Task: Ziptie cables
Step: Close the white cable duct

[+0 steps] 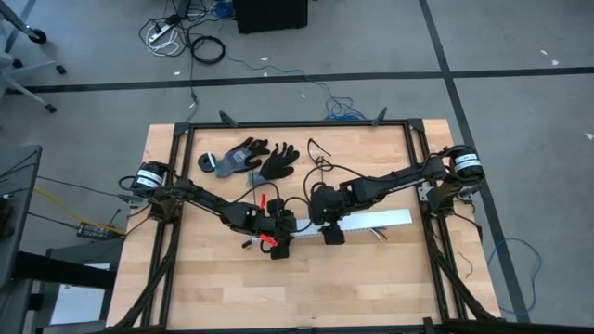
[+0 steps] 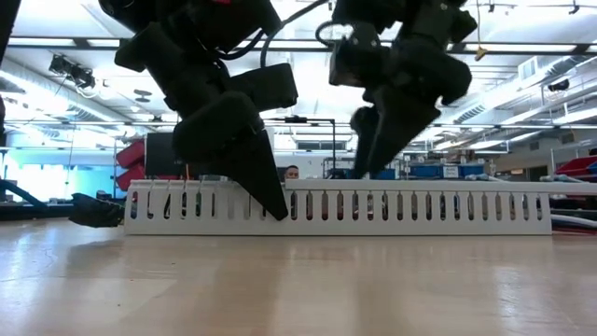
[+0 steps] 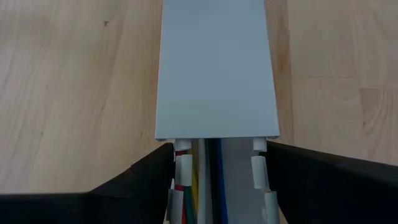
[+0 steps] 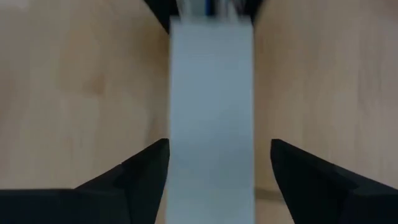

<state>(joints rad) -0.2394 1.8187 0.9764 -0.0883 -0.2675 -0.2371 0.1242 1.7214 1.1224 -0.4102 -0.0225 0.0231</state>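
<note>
No readable text, labels or numbers anywhere.

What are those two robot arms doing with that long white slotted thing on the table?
Both arms are bent over a long white slotted channel lying on the wooden table. Coloured cables run inside it, and a flat white cover hides most of them. The left claw straddles the uncovered end, one finger on each side of the channel. The right claw is open over the cover, its fingers clear of the edges. A pair of dark gloves lies farther back.
</note>
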